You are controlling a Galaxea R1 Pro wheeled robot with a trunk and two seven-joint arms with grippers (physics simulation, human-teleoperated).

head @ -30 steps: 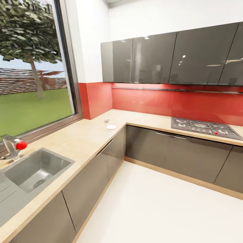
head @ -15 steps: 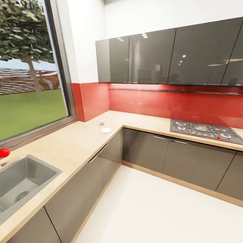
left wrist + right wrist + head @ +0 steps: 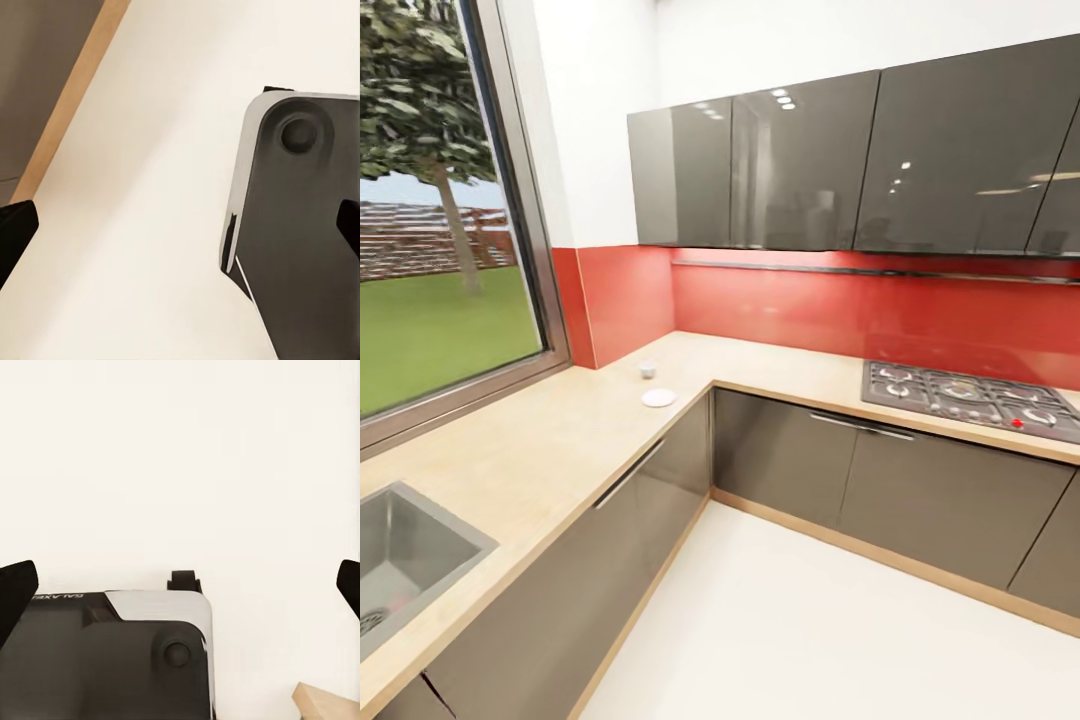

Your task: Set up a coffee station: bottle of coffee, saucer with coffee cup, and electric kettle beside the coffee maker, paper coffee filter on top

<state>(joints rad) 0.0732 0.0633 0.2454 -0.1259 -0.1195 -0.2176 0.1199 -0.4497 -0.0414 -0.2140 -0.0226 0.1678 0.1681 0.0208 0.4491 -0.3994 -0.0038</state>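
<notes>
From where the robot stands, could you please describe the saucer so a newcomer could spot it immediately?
Find the countertop under the big window and follow it to the corner by the red backsplash. The saucer lies there, flat, round and white, beside a smaller upright cup.

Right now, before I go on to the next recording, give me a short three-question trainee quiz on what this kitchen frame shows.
1. True or false: the saucer lies on the countertop near the inside corner, with a small cup standing apart from it, toward the backsplash.
2. Multiple choice: the gas hob sits A) next to the sink, B) under the window, C) on the counter run below the dark wall cabinets.
3. Fill in: both wrist cameras look down at the pale ____ and the robot's dark base.

Key: 1 true; 2 C; 3 floor.
</notes>
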